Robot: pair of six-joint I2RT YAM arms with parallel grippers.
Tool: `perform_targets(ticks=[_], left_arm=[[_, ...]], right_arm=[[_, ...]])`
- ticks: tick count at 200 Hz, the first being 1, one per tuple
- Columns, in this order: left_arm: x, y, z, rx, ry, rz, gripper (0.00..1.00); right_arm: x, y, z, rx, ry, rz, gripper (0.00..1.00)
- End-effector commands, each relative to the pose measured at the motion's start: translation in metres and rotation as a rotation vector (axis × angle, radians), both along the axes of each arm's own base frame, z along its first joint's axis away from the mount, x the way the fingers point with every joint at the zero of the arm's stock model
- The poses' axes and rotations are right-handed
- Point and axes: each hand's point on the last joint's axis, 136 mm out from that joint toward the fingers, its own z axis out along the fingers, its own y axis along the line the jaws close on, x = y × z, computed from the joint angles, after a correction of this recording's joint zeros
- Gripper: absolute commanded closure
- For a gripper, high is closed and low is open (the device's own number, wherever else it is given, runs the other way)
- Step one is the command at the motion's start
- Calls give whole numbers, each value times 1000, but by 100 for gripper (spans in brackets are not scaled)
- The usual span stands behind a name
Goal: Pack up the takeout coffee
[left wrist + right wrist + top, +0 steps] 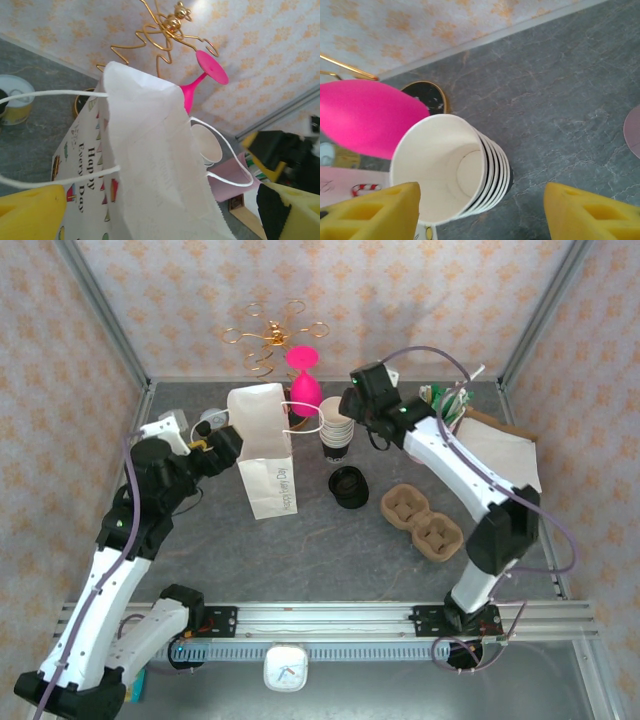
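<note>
The brown pulp cup carrier (pixel 420 523) lay right of the desk's middle, its two wells unfilled. Just to its left sat the round black lid (pixel 347 487), and behind that, toward the far edge, stood the stack of cream cups (pixel 336 430). The right gripper (pixel 482 197) was spread around that stack, one finger close beside it. The left gripper (pixel 162 202) was spread wide about the top of the white paper bag (pixel 150 150), which stood upright left of the middle.

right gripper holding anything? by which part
Nothing held: the right gripper straddles the stack of paper cups at its rim, jaws open, one finger clear.
</note>
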Motion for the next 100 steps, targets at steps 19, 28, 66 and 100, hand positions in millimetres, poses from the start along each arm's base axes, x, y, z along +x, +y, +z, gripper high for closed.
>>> perform_targets(ticks=[19, 28, 66, 100], left_arm=[[2, -11, 10, 67, 14, -80, 1], [4, -11, 11, 67, 11, -75, 1], [8, -13, 9, 84, 22, -89, 1], [12, -15, 8, 95, 28, -99, 1]], right_arm=[[9, 3, -17, -136, 78, -10, 42], [13, 8, -18, -145, 74, -2, 44], [22, 7, -27, -195, 95, -33, 53], [24, 13, -37, -187, 114, -16, 60]])
